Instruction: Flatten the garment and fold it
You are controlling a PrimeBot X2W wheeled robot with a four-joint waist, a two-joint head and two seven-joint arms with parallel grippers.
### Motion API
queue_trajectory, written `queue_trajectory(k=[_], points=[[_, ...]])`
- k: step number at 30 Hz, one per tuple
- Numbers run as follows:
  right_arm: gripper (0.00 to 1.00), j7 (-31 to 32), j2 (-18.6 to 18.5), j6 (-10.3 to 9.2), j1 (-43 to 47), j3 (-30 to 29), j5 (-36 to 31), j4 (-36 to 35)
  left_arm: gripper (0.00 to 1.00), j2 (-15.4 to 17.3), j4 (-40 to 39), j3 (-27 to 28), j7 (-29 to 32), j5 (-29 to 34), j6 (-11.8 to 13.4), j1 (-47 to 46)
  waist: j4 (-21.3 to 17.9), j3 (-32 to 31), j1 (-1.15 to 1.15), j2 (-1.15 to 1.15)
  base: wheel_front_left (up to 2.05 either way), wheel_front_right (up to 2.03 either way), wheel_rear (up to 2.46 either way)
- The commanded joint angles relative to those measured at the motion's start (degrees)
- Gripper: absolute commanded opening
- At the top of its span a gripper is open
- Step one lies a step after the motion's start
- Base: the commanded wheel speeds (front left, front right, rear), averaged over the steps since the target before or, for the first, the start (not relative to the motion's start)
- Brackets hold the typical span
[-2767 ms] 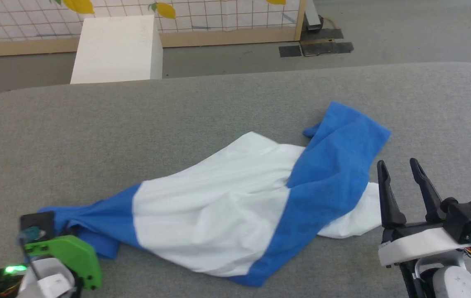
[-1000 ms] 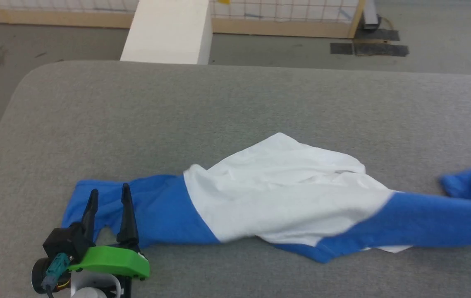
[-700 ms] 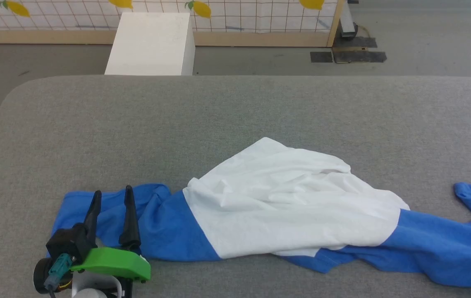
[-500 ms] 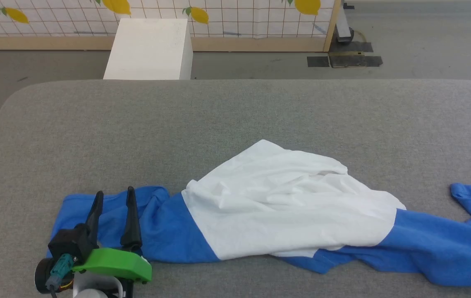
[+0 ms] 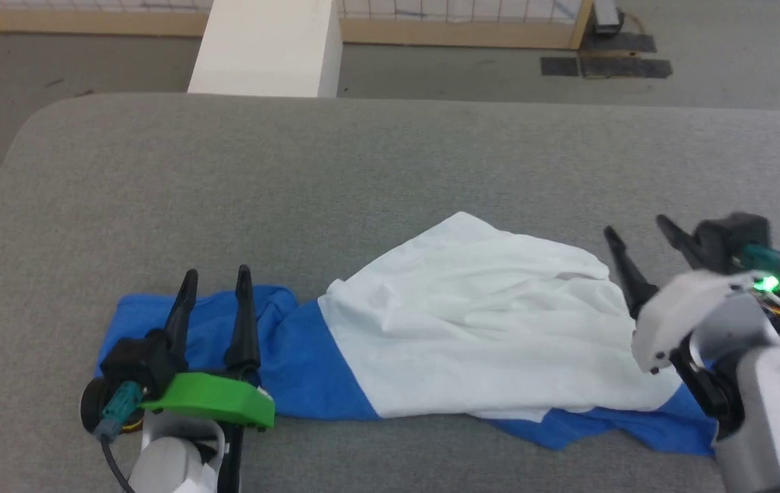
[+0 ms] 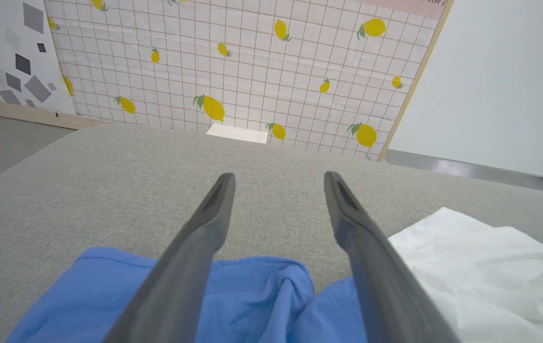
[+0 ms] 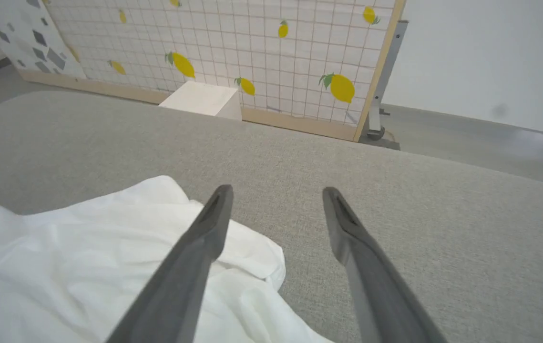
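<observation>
The garment [image 5: 479, 329], white in the body with royal-blue sleeves, lies crumpled and stretched sideways on the grey table [image 5: 362, 178]. Its left blue sleeve [image 5: 143, 318] lies under my left gripper [image 5: 217, 275], which stands open above the blue cloth [image 6: 252, 295] with nothing between its fingers. My right gripper [image 5: 638, 227] is open too, hovering over the white body's right edge [image 7: 109, 267]; the right blue sleeve [image 5: 609, 424] is partly hidden behind that arm.
A white box [image 5: 266, 44] stands on the floor beyond the table's far edge. A lemon-patterned grid panel [image 6: 252, 71] with a wooden frame closes the back. The table's rounded left corner [image 5: 27, 130] is near the left sleeve.
The head camera tilted down. My right gripper has come into view over the garment's right side. The left gripper stays open over the left sleeve; the cloth lies about as before.
</observation>
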Motion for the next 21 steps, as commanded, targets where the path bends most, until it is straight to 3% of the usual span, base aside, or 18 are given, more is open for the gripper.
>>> queue_trajectory(k=[1,12,13,14,15,17,21], points=[[1.00,3.10,-1.48,-0.09,-2.53,1.95,0.70,3.18,1.00,-0.21,0.05,-0.30,-0.27,0.37,-0.41,-1.26,2.65,2.54,0.00,0.00,0.00,0.00,0.00],[1.00,30.59,-8.92,-0.09,-13.31,12.95,5.37,19.29,1.00,-0.90,1.16,-1.67,-0.27,-0.04,-1.01,-4.39,7.30,6.26,0.00,0.00,0.00,0.00,0.00],[0.76,33.74,-9.63,-0.09,-13.48,14.53,6.61,19.49,1.00,-0.94,1.29,-1.84,-0.27,-0.09,-1.11,-4.61,7.65,6.50,0.00,0.00,0.00,0.00,0.00],[0.31,35.98,-10.33,-0.09,-13.60,15.76,7.62,19.29,1.00,-0.96,1.39,-1.97,-0.27,-0.14,-1.18,-4.80,7.90,6.66,0.00,0.00,0.00,0.00,0.00],[0.00,38.61,-11.36,-0.09,-13.73,17.56,8.86,18.56,1.00,-0.99,1.50,-2.15,-0.27,-0.19,-1.25,-5.04,8.21,6.86,0.00,0.00,0.00,0.00,0.00],[0.00,40.94,-13.60,-0.09,-14.66,20.15,10.54,15.98,1.00,-1.03,1.47,-2.47,-0.27,-0.26,-1.33,-5.42,8.68,7.44,0.00,0.00,0.00,0.00,0.00],[0.00,37.18,-17.64,-0.09,-19.99,21.60,9.61,11.13,1.00,-1.09,0.90,-3.12,-0.27,-0.72,-1.48,-6.57,9.54,9.35,0.00,0.00,0.00,0.00,0.00]])
